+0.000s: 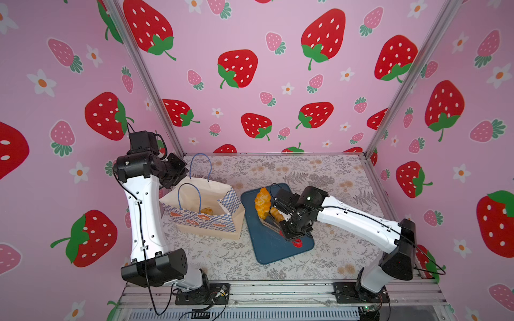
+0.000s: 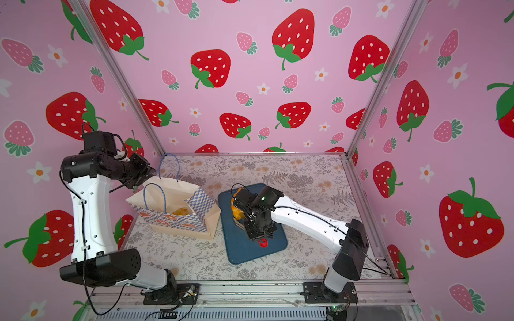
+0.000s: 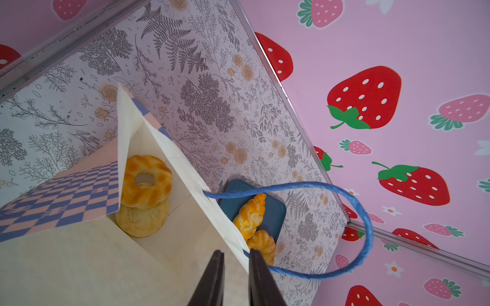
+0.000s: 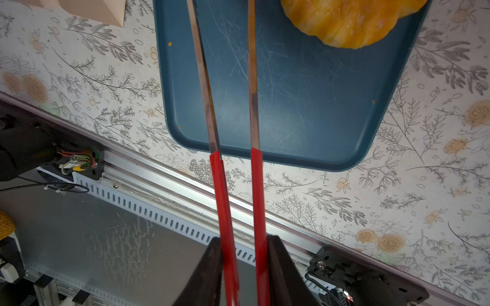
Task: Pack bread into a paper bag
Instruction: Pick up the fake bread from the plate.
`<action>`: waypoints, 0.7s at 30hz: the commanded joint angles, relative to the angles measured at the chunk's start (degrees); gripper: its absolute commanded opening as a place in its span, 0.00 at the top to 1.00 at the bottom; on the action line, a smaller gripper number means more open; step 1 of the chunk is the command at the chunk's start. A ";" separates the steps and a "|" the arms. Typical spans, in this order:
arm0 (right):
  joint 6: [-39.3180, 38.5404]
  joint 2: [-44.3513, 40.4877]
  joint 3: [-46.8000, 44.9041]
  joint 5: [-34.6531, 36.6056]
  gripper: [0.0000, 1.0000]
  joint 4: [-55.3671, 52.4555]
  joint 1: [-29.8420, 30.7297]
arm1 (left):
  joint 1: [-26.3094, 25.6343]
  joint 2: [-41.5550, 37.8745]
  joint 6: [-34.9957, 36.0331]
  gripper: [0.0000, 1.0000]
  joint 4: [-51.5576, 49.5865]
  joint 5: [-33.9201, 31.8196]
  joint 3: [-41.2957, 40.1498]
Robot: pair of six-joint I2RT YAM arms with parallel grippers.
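Strawberry wallpaper (image 1: pixel 194 33), floral table (image 1: pixel 319 178). Cream checkered paper bag (image 1: pixel 194 222) left of centre, golden twisted ring (image 3: pixel 148 197) inside; yellow croissant (image 1: pixel 262 204) on the dark blue tray (image 1: pixel 272 250) mid-frame. My right gripper (image 4: pixel 245 241) squeezes red-handled metal tongs (image 4: pixel 256 185); left gripper (image 3: pixel 236 253) straddles the bag's rim, can't tell if it's clamped.

My left arm (image 1: pixel 144 211) stands tall off the table's (image 1: pixel 222 258) front edge, wrist bent over at the back left. The left pincer (image 3: pixel 234 254) straddles the bag (image 3: pixel 79 265) rim, jaws a sliver apart; I can't tell if it grips. My right arm (image 1: pixel 356 219) reaches low from the front right corner to mid-table, wrist tipped down, right pincer (image 4: pixel 245 242) clamped on the tongs' (image 4: pixel 257 198) red handles.
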 commanded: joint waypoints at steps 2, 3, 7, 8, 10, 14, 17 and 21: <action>3.58 -2.76 -1.60 3.79 0.69 -1.93 0.36 | 0.22 0.75 0.60 0.78 -0.33 0.88 1.06; 4.01 -3.12 -1.72 4.09 0.69 -2.07 0.48 | 0.21 0.78 0.67 0.78 -0.37 1.00 1.09; 5.58 -3.97 -1.86 5.34 0.69 -3.04 1.27 | 0.21 0.71 0.44 0.78 -0.38 1.01 1.36; 5.96 -4.19 -1.92 5.40 0.69 -3.58 1.53 | 0.21 0.82 0.45 0.78 -0.48 1.01 1.53; 6.43 -4.60 -2.27 6.11 0.69 -4.27 2.10 | 0.21 0.88 0.44 0.78 -0.55 0.99 1.78; 6.96 -4.94 -2.81 6.51 0.69 -4.76 2.46 | 0.21 0.89 0.57 0.78 -0.74 1.01 1.82; 6.90 -4.64 -2.71 6.27 0.69 -2.58 2.45 | 0.21 0.88 0.58 0.79 -0.74 0.92 1.67; 5.72 -2.33 0.27 5.80 0.69 -1.43 2.46 | 0.21 0.59 0.68 0.79 -0.71 1.02 1.19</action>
